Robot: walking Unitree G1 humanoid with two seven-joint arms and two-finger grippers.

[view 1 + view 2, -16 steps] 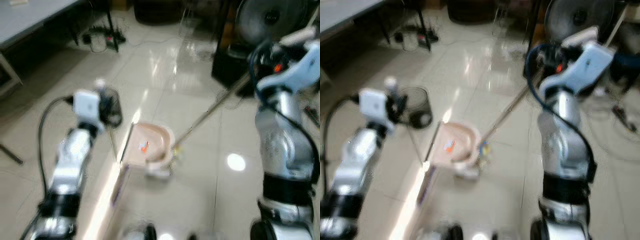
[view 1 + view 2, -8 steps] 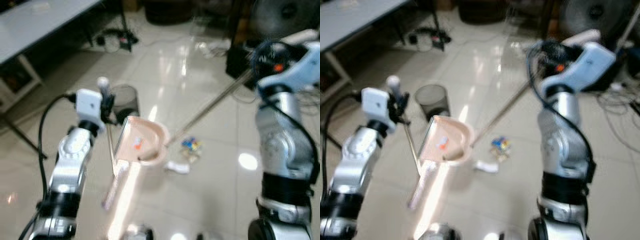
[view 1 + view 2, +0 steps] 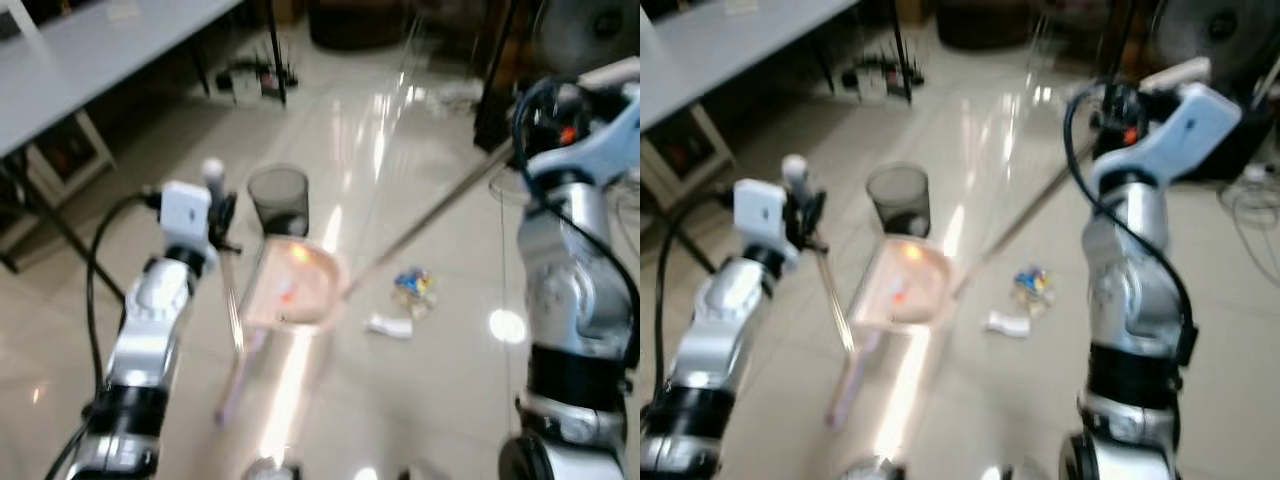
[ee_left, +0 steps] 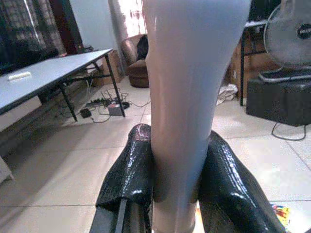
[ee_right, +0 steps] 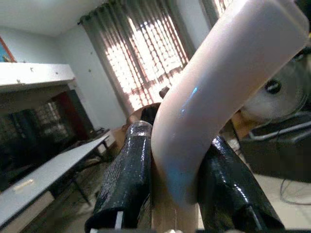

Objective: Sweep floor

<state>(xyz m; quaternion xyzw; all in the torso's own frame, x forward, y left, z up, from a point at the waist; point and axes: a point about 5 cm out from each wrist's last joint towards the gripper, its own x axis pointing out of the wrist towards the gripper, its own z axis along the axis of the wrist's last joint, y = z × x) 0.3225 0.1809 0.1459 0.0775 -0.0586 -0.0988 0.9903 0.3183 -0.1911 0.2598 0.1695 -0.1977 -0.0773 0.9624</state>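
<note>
A glossy tiled floor (image 3: 420, 400) spreads below a grey desk (image 3: 90, 60). The dustpan (image 3: 292, 288) hangs just before the bin (image 3: 279, 199), its handle clamped by the right hand. The left hand grips the broom handle (image 3: 430, 215); litter (image 3: 412, 285) lies right of the dustpan, away from the broom.

A pale pink dustpan (image 3: 293, 288) sits tilted above the glossy tiled floor (image 3: 430, 390), a small orange scrap inside it; the broom's thin upright handle (image 3: 230, 300) rises beside it. The dustpan's (image 3: 430, 215) long grey pole slants to the pan's edge. Colourful litter (image 3: 411, 285) and a white scrap (image 3: 388, 326) lie just beside
</note>
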